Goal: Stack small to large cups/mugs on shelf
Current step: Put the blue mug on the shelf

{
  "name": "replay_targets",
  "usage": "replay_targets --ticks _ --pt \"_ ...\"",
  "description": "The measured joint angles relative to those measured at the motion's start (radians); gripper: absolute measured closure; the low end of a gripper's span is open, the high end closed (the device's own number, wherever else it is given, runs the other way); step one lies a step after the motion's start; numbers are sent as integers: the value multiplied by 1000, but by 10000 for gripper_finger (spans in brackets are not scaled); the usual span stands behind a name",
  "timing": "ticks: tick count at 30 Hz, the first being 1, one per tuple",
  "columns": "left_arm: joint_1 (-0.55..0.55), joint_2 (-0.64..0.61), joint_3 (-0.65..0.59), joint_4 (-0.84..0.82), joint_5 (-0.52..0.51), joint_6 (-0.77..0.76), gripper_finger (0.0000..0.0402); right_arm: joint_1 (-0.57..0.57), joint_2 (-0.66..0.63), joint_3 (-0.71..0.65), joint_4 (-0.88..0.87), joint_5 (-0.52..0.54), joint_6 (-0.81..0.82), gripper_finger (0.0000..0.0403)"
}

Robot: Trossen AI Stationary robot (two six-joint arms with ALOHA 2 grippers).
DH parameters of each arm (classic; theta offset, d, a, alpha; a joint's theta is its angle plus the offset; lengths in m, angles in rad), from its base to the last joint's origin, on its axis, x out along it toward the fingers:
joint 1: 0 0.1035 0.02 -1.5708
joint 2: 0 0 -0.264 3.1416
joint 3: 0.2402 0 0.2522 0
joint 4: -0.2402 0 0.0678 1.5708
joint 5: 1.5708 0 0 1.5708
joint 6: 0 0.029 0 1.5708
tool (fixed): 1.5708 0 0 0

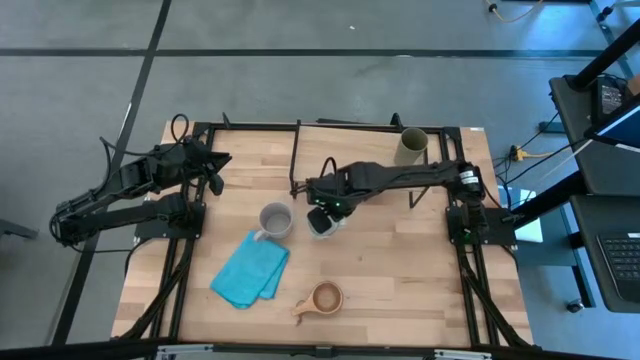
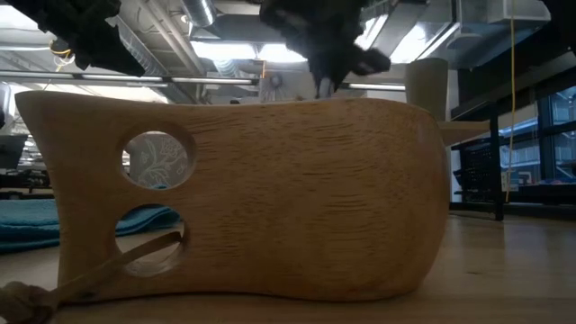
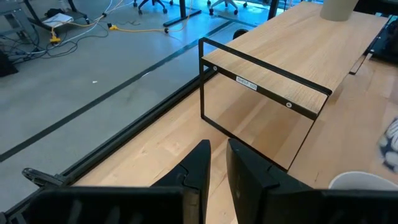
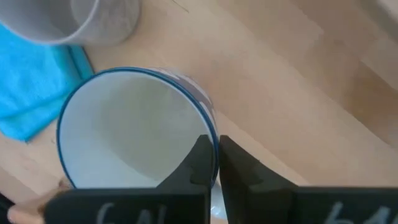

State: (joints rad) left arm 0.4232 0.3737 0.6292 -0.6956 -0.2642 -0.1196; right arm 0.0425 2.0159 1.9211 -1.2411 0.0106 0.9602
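Note:
The white mug (image 4: 130,137), blue-rimmed, is held up above mid-table with my right gripper (image 1: 324,208) shut on its rim from above. The grey mug (image 1: 275,220) sits upright just left of it. Near the front edge, the brown wooden cup (image 1: 322,298) rests on its base and fills the low view (image 2: 270,198). The olive-green tumbler (image 1: 412,146) stands upright at the right end of the shelf (image 1: 370,150). My left gripper (image 3: 217,165) waits at the table's far left with a narrow gap between its fingers and nothing in it. My right gripper pinches the white mug's rim wall (image 4: 210,127) between its two fingers, one inside the mug and one outside. The fingers come from above, pointing steeply down. The mug's mouth faces up. Its base is clear of the table.
A blue cloth (image 1: 250,272) lies folded at the front left, beside the grey mug. The shelf's thin black legs (image 3: 202,81) stand on the tabletop, with open space under its board. Bare wood lies between the white mug and the shelf.

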Motion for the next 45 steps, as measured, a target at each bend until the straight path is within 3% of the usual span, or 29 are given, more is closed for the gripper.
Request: replay_targets --ticks 13,26,36,45 --pt "0 0 0 0 0 0 355 2 -3 311 -340 195 5 387" --pt "0 0 0 0 21 0 355 -105 -15 350 -335 307 -19 387" --pt "0 0 0 0 23 0 355 -227 -41 351 -333 289 -92 386" --pt "0 0 0 0 23 0 355 -329 -87 351 -331 92 -158 386"
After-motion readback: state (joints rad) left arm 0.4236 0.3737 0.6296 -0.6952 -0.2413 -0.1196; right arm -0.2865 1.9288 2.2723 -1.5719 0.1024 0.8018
